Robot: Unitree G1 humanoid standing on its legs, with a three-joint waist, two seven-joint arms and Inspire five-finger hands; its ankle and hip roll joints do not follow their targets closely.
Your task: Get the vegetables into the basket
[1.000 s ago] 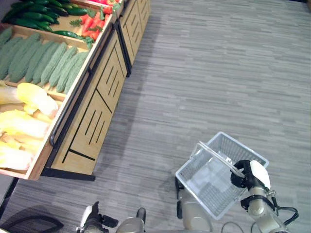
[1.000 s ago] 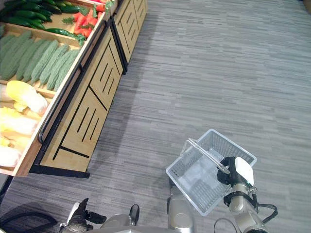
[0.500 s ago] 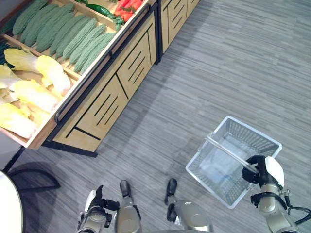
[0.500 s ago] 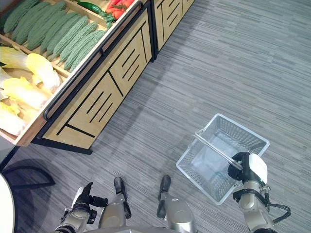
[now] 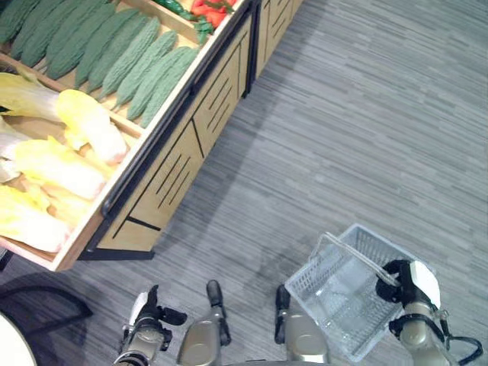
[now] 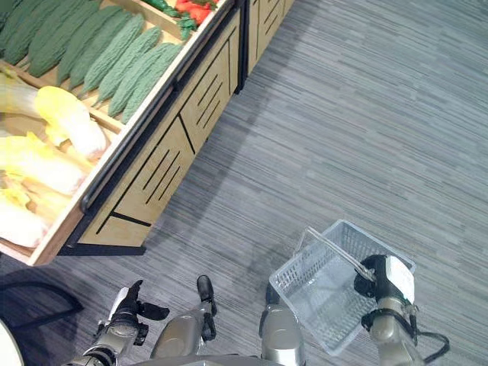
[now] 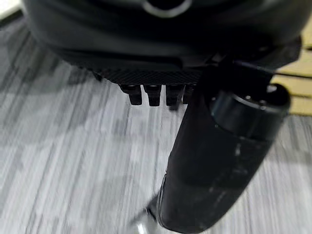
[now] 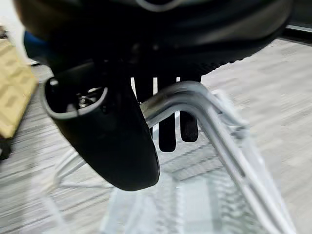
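**Basket in hand, nothing in it yet**

We carry the plastic basket (image 5: 347,293) by its handle (image 8: 195,105) in our right hand (image 5: 408,280), low at our right side above the grey plank floor (image 5: 366,130). In the right wrist view the fingers (image 8: 168,129) curl under the metal handle and the thumb closes over it, so the grip is a firm hook around the bar. Through the mesh we see only the basket's pale bottom; no vegetable lies inside.

Our left hand (image 6: 126,309) hangs low at our left side, holding nothing. In its wrist view the fingers (image 7: 148,92) show only as short dark tips over the floor, with the thumb standing out in front; they look loosely relaxed, not clenched.

The vegetables sit on the wooden produce stand (image 5: 164,164) to our left and ahead: pale yellow cabbages (image 5: 65,164) nearest, ridged green bitter gourds (image 5: 126,57) beyond them, and orange-red carrots (image 5: 213,8) at the far end. All are well apart from the basket.

We judge the task barely begun: the basket is secured, but every vegetable remains to be picked. Closing in on the stand comes first.
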